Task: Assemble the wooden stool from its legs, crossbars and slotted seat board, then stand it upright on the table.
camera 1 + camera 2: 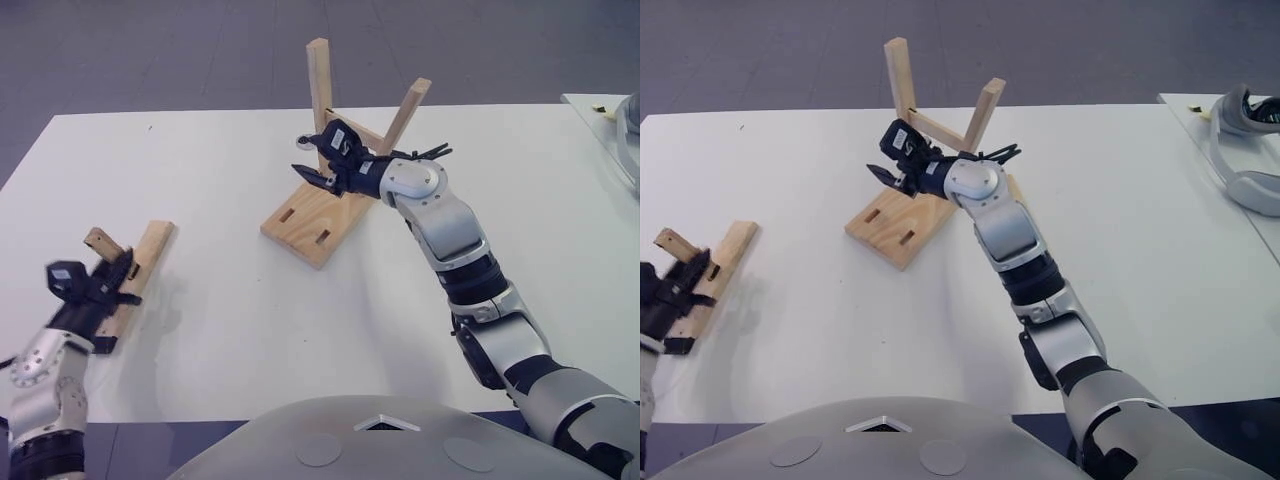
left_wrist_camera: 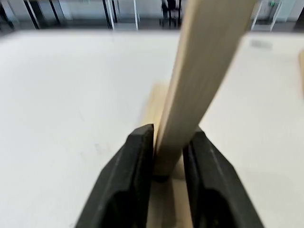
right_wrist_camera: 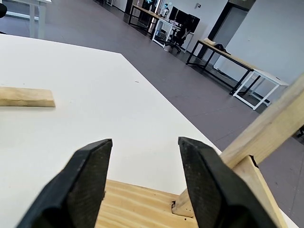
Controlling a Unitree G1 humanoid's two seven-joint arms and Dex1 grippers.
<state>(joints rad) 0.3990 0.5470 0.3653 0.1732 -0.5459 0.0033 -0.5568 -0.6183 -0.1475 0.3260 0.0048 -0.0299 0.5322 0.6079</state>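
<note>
Wood on a white table (image 1: 230, 330), basically. Over at the left edge, the left gripper (image 1: 128, 283) has its jaws clamped tight on a wooden leg (image 2: 209, 57) that's lying low on the tabletop, with a shorter wood piece (image 1: 100, 240) just beside it. In the middle, the slotted seat board (image 1: 310, 225) sits flat, two open slots (image 1: 287, 214) facing up. Two legs (image 1: 320, 80) stick up from its far side, tied together by a crossbar (image 1: 940, 128). The right gripper (image 1: 304, 157) hangs over the board near the foot of those legs, jaws apart, gripping nothing. Far right, a grey headset (image 1: 1245, 150) lies on a separate side table (image 1: 1200, 130).
</note>
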